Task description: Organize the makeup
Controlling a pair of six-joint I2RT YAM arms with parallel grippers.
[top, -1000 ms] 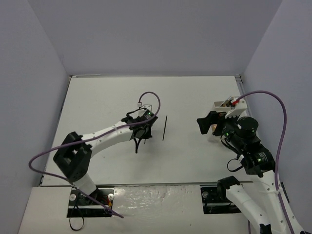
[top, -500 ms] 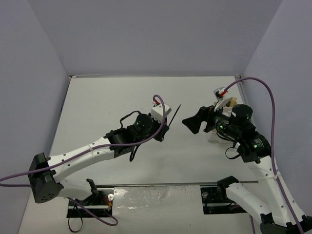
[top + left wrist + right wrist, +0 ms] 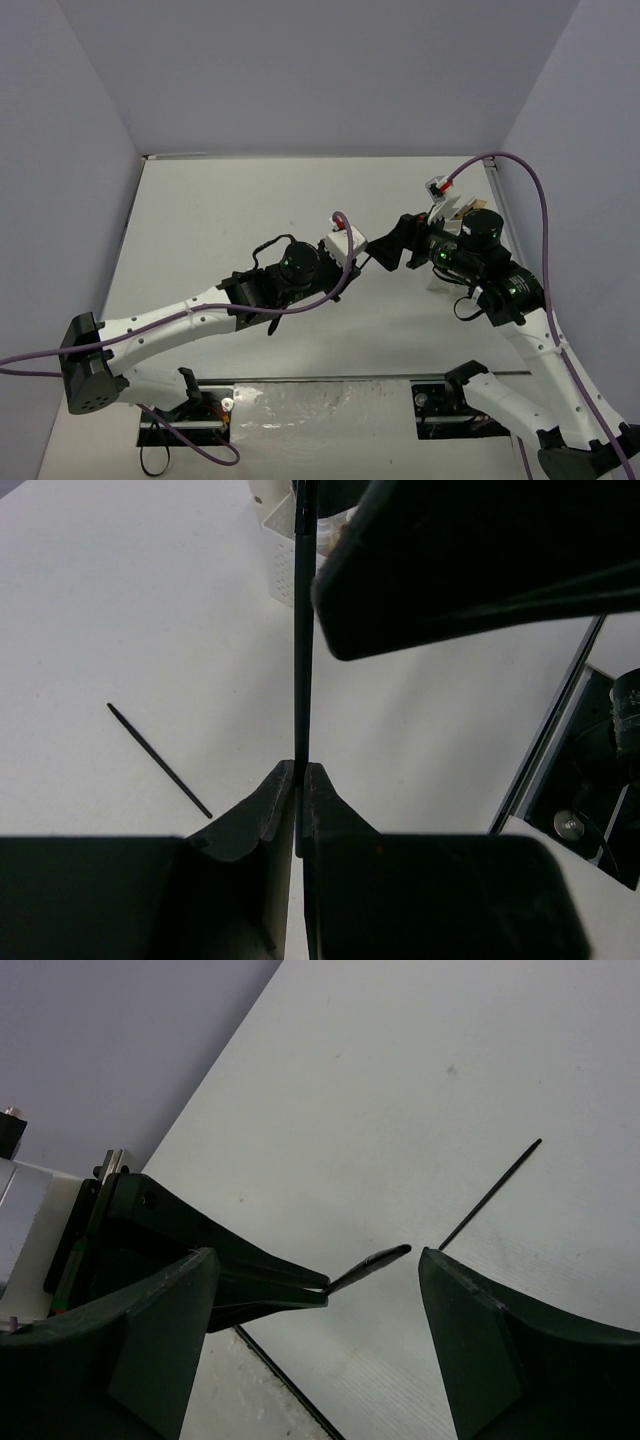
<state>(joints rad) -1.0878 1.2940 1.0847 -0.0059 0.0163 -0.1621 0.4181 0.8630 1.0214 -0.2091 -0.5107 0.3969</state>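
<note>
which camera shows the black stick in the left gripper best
Left wrist: the black stick runs straight up the frame from the shut left gripper. Right wrist shows only its far end poking out; top external barely shows it at all.

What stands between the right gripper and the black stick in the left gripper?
Nothing visible. The black stick points into the gap of the open right gripper; the left gripper pinches its other end.

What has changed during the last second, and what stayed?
The left gripper, shut on a black stick, carried it rightward; the right gripper left the white tray and came leftward, open around the stick's tip. The other black stick stayed on the table.
</note>
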